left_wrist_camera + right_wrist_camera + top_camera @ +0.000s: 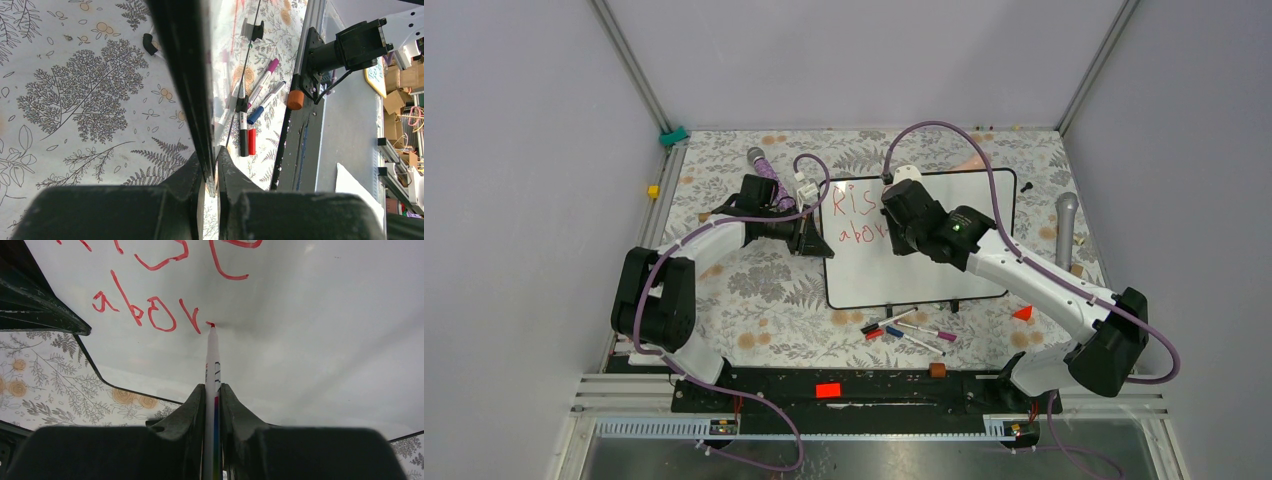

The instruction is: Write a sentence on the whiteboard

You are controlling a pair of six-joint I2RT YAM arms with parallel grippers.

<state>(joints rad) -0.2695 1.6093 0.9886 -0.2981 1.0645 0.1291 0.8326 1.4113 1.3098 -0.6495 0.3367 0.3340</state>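
Note:
The whiteboard (944,270) lies in the middle of the flowered table. The sentence (861,213) in red marker shows "Ris" and "abov" in the top view; my right arm hides the rest. In the right wrist view the letters "abov" (145,310) are clear. My right gripper (213,390) is shut on a white marker (212,360) whose red tip touches the board just right of the "v". My left gripper (210,167) is shut on the whiteboard's black left rim (185,75), seen edge-on; in the top view it (819,243) sits at the board's left edge.
Several loose markers (909,330) lie in front of the board, also in the left wrist view (250,107). A purple microphone (766,170) lies at back left, a grey one (1065,225) at right. A red wedge (1023,313) and a brown block (937,370) lie near the front.

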